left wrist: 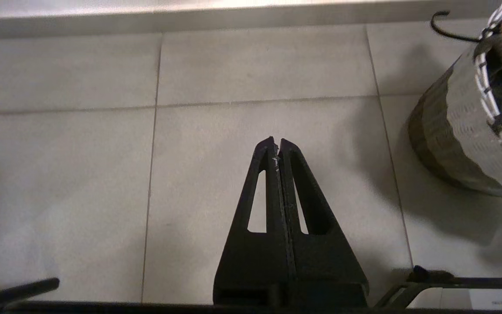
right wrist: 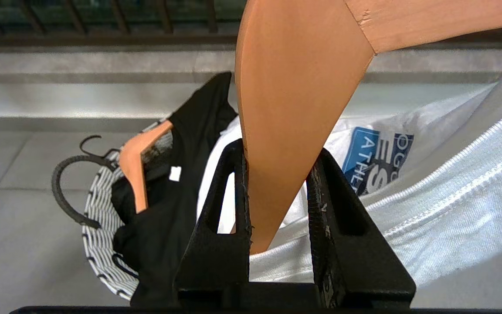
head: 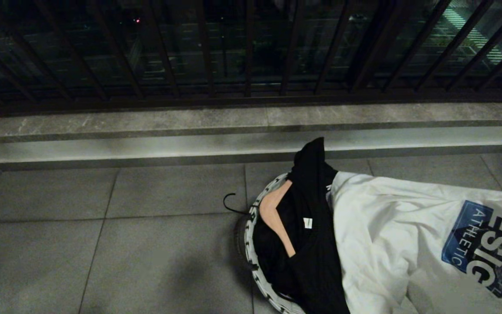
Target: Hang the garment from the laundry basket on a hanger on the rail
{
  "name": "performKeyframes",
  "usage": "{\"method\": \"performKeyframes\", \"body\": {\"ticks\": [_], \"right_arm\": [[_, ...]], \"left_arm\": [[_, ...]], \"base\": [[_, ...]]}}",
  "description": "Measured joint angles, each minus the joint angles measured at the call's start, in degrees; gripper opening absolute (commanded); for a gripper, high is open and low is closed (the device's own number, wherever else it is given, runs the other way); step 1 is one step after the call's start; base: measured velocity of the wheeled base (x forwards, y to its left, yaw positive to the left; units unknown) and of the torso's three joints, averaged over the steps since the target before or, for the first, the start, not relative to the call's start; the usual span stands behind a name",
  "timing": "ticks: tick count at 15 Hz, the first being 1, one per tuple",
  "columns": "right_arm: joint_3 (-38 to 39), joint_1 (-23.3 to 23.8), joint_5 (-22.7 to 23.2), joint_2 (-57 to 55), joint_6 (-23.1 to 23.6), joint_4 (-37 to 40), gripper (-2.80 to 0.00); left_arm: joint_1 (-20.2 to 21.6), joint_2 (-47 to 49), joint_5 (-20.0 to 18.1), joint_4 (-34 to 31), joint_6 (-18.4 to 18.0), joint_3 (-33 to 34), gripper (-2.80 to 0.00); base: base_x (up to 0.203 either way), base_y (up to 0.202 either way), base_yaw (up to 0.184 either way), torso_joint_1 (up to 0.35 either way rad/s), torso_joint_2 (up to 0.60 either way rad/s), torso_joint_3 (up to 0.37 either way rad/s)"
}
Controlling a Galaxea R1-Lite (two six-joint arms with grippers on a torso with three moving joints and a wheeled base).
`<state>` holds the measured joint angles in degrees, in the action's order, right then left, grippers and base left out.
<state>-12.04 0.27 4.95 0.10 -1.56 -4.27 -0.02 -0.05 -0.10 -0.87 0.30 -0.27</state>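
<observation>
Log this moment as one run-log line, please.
right hand: shut on wooden hanger carrying white T-shirt | left hand: shut, empty, over floor | laundry basket: black garment inside

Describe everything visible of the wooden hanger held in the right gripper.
The wooden hanger is smooth, orange-tan wood with a broad flat arm and an angled joint near the top. The right gripper has its jaws closed on that arm. A white T-shirt with a blue print is on it. Its hook is out of view.
</observation>
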Motion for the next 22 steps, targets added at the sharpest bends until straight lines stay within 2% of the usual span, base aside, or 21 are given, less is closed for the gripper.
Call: {"method": "performKeyframes", "body": {"ticks": [3,7,13,16,20,22], "right_arm": [[-0.1,0.0,-0.1,0.0,0.2,0.0,-2.8],[0.3,0.0,-0.9,0.0,5.0,0.2,-2.8],[3.1,-0.1,-0.5,0.0,3.1,0.2,-2.8],[3.3,0.0,1.7,0.0,3.4,0.0,-2.8],[4.3,0.0,2.0,0.0,3.1,-0.2,-2.8],[6.0,0.0,3.1,0.0,3.1,-3.1,-2.8]], "left_arm": [[0.0,0.0,0.0,0.0,0.0,0.0,-2.8],[0.0,0.0,0.0,0.0,0.0,0.0,-2.8],[0.0,0.0,0.0,0.0,0.0,0.0,-2.8],[0.0,0.0,0.0,0.0,0.0,0.0,-2.8],[0.0,0.0,0.0,0.0,0.0,0.0,-2.8],[0.0,0.0,0.0,0.0,0.0,0.0,-2.8]], "base": [[0.0,0.0,0.0,0.004,0.0,0.197],[0.0,0.0,0.0,0.003,0.0,0.205],[0.0,0.0,0.0,0.0,0.0,0.203],[0.0,0.0,0.0,0.001,0.0,0.195],[0.0,0.0,0.0,0.002,0.0,0.205],[0.0,0.0,0.0,0.004,0.0,0.203]]}}
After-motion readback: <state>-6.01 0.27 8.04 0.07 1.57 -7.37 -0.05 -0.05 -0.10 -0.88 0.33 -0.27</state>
